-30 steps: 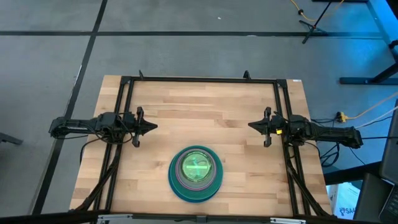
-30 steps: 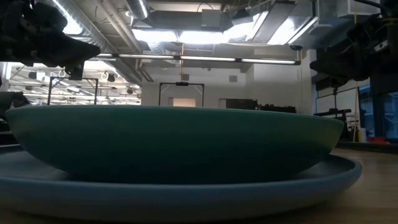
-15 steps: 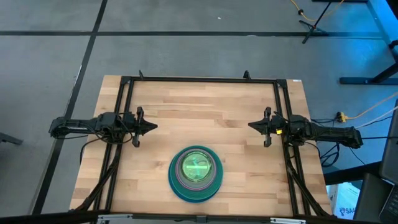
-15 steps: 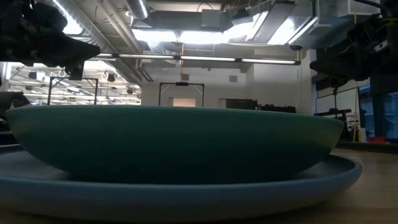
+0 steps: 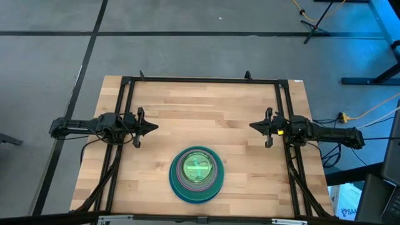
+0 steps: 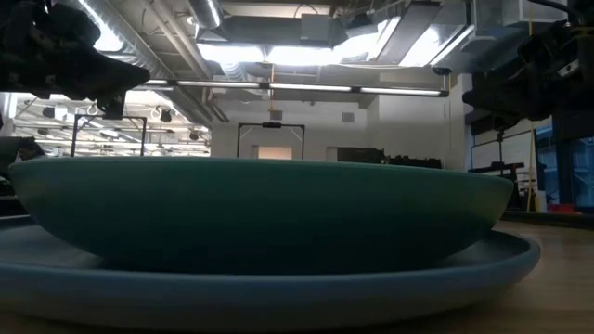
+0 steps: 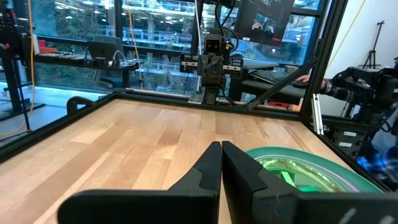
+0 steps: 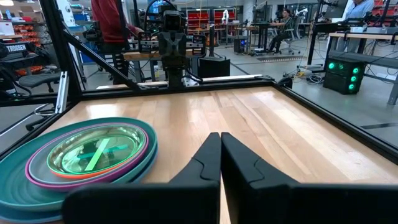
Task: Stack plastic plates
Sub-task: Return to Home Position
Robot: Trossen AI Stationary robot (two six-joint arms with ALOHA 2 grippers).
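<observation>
The plastic plates (image 5: 197, 173) sit as one stack near the table's near edge, midway between the arms: a large blue plate at the bottom, a green one on it, then smaller magenta, orange and lime ones. The stack (image 8: 87, 155) shows in the right wrist view, and the stack (image 7: 311, 171) shows in the left wrist view. In the low view the stack (image 6: 260, 223) fills the lower half of the picture. My left gripper (image 5: 155, 127) hovers shut at the table's left side, my right gripper (image 5: 252, 125) shut at its right side, both apart from the stack.
A black metal frame (image 5: 200, 80) runs around the table's edges. Bare wooden table (image 5: 200, 112) lies between the grippers and toward the far edge. People stand in the room beyond the table in the right wrist view.
</observation>
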